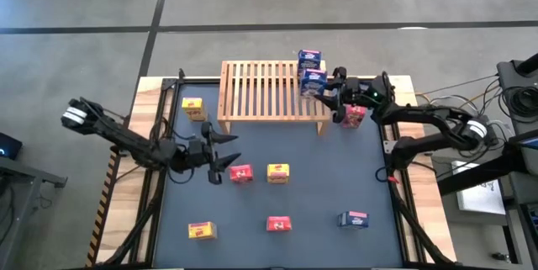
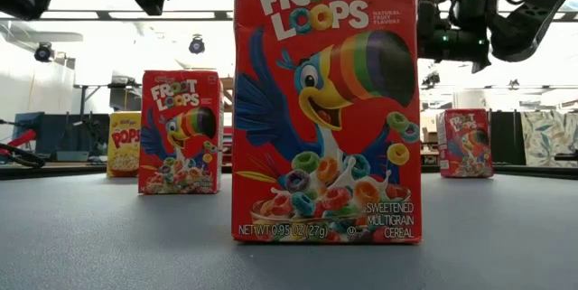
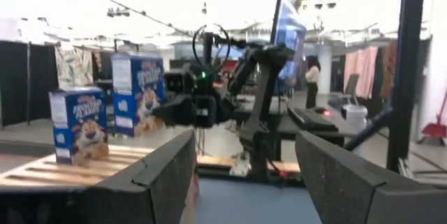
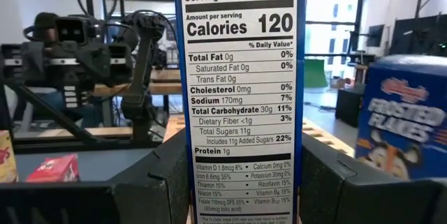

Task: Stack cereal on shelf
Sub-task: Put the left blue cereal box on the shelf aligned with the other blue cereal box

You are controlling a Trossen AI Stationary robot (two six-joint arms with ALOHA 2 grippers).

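The light-wood slatted shelf (image 1: pixel 269 93) stands at the table's far side. One blue cereal box (image 1: pixel 310 58) stands on its base on the shelf's right end. My right gripper (image 1: pixel 319 90) is shut on a second blue box (image 1: pixel 313 80) just nearer. A third blue box (image 1: pixel 353 219) lies on the table at near right. Red boxes (image 1: pixel 241 173) (image 1: pixel 278 224) (image 1: pixel 353 116) and yellow boxes (image 1: pixel 193 108) (image 1: pixel 278 172) (image 1: pixel 201 230) are spread over the table. My left gripper (image 1: pixel 225 156) is open, just left of a red box, with nothing between its fingers (image 3: pixel 167 175). My right gripper pinches the blue box between its two fingers, on the lower part of its wide faces (image 4: pixel 192 189). The narrow nutrition-label side faces the wrist. The fingers come level from the table's right. The box stays upright over the shelf's right end, and its base (image 3: pixel 136 133) appears raised slightly above the slats.
The dark table mat (image 1: pixel 319 186) has wooden borders and black frame rails along its left and right sides. One red box (image 2: pixel 327 109) stands right in front of the low camera. Most of the shelf's slats, left of the blue boxes, are bare. A person (image 3: pixel 311 77) stands far behind the table.
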